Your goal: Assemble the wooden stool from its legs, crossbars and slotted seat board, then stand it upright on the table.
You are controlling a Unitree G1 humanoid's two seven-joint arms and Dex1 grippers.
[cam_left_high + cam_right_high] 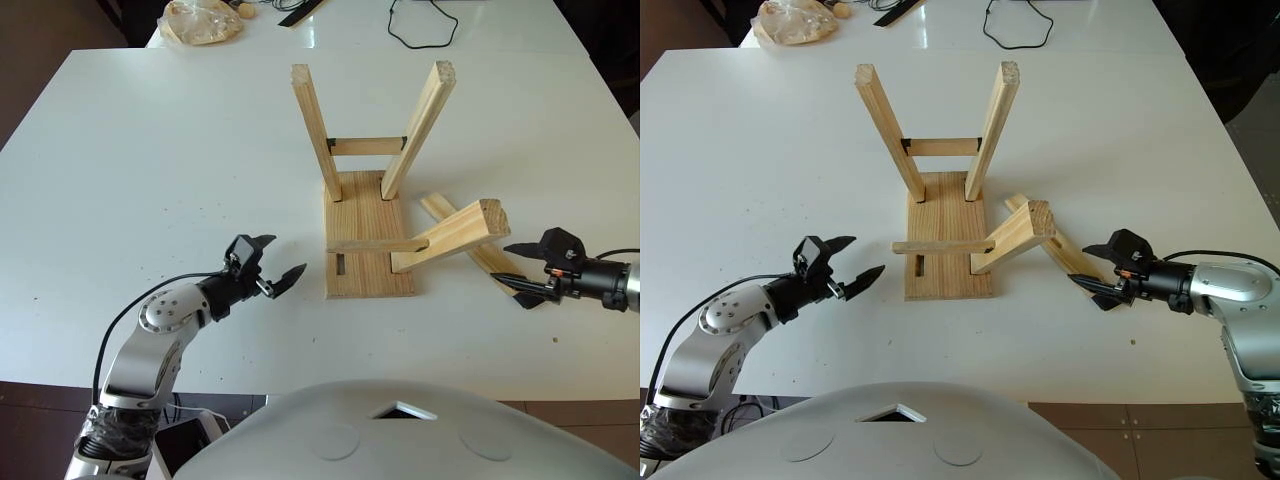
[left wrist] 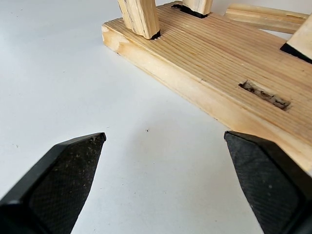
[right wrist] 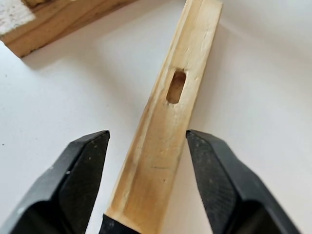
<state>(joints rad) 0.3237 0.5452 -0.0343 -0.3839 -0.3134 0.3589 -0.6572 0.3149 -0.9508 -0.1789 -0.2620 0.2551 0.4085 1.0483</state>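
Note:
The slotted seat board (image 1: 362, 215) lies flat at mid-table. Two legs (image 1: 316, 130) (image 1: 420, 125) stand in its far slots, joined by a crossbar (image 1: 366, 146). A third leg (image 1: 455, 235) leans tilted at the near right slot, its crossbar (image 1: 372, 244) pointing left over an empty slot (image 2: 265, 94). The last leg (image 3: 165, 131) lies loose on the table to the board's right. My right gripper (image 1: 512, 270) is open, its fingers (image 3: 73, 180) straddling that leg's near end. My left gripper (image 1: 285, 255) is open and holds nothing, just left of the board's near edge (image 2: 195, 92).
A crumpled bag (image 1: 200, 20) and a black cable (image 1: 420, 30) lie on the far table behind. The white table (image 1: 150, 170) has broad free room to the left; its front edge runs close under both arms.

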